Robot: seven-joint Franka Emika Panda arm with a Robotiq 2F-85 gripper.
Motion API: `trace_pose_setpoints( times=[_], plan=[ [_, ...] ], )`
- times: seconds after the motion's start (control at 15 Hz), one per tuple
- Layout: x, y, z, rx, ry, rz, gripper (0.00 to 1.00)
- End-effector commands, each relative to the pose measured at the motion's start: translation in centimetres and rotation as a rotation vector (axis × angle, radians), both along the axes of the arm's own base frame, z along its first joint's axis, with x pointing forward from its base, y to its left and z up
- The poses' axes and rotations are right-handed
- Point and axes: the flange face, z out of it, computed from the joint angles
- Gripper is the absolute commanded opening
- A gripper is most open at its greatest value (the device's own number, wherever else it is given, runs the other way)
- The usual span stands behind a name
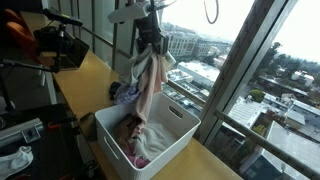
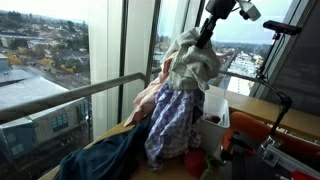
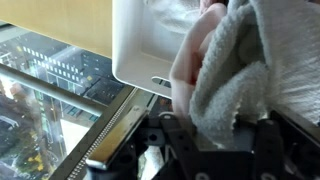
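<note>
Holds a bundle (image 1: 150,80) of cloths in the gripper (image 1: 148,38), jaws clamped fully shut on the bunched top of the fabric. Hangs it straight down beside the bin, only partly over the rim, with the lower end dropping to about rim level above the clothes (image 1: 135,148) already inside; cannot tell whether the two touch. Stands the bin on the table (image 1: 90,75), close beside the window (image 1: 235,70), with a camera (image 1: 60,45) well apart at the table's far end. Shows from the opposite side, in an exterior view, the gripper (image 2: 204,38) high against the sky and the bundle (image 2: 192,68) gathered thickly just beneath it. Below that, trails a patterned cloth (image 2: 172,125) down in front of the bin (image 2: 216,118); cannot tell whether it belongs to the held bundle or merely lies against it. Leaves a blue garment (image 2: 100,160) heaped low on the table, near the glass. In the wrist view, presses a grey towel (image 3: 240,70) and a pink cloth (image 3: 192,60) together right at the gripper (image 3: 212,140), hiding the fingertips. Beyond them shows the bin's (image 3: 150,40) white wall.
</note>
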Motion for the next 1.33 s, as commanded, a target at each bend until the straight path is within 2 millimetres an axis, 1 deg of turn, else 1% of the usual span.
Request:
trace_pose_setpoints(
  times=[0.0, 0.2, 0.33, 0.47, 0.53, 0.67, 0.73, 0.8, 0.87, 1.0, 1.13, 1.27],
  plan=[
    [-0.7, -3.4, 2.2, -0.027, -0.014, -0.057, 0.0],
    [-1.0, -6.0, 3.0, -0.034, -0.021, -0.099, 0.0],
    [-1.3, -7.6, 4.6, -0.048, -0.034, -0.125, 0.0],
    [-1.6, -9.3, 6.8, -0.069, -0.053, -0.155, 0.0],
    [-1.9, -10.2, 8.1, -0.079, -0.059, -0.173, 0.0],
    [-3.0, -11.1, 11.8, -0.097, -0.079, -0.202, 0.0],
    [-3.6, -11.5, 13.9, -0.103, -0.092, -0.215, 0.0],
    [-3.8, -12.1, 15.7, -0.11, -0.103, -0.224, 0.0],
    [-4.3, -12.2, 17.8, -0.117, -0.119, -0.232, 0.0],
    [-4.9, -12.3, 21.0, -0.136, -0.144, -0.242, 0.0],
    [-5.3, -12.4, 23.4, -0.155, -0.163, -0.247, 0.0],
    [-5.7, -12.3, 24.8, -0.16, -0.174, -0.243, 0.0]
  ],
)
